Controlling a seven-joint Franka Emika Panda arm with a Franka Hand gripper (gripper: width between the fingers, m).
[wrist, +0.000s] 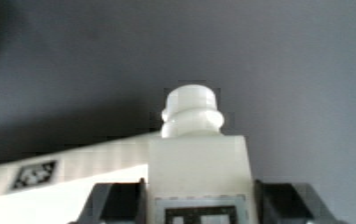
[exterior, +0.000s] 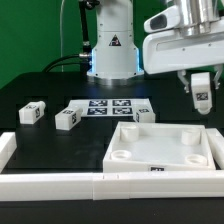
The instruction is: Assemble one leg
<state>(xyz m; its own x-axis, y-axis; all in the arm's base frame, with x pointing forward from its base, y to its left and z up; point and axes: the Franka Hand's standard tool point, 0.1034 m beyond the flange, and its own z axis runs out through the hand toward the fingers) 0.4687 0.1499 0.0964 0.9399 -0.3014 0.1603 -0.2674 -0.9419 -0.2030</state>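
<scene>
My gripper (exterior: 200,98) hangs at the exterior view's right, above the far right corner of the large white square panel (exterior: 165,148). It is shut on a white leg (exterior: 201,88), held upright above the panel without touching it. In the wrist view the leg (wrist: 200,140) stands between my dark fingers (wrist: 114,203), its rounded peg end pointing away and a tag on its near face. My gripper (wrist: 201,208) clamps its upper part. Three more legs lie on the black table: one (exterior: 33,112), a second (exterior: 68,118), and a third (exterior: 140,115).
The marker board (exterior: 110,107) lies behind the panel. A white rail (exterior: 50,186) runs along the table's front edge and turns up the left side. The robot base (exterior: 112,50) stands at the back. A white tagged edge (wrist: 50,170) shows in the wrist view.
</scene>
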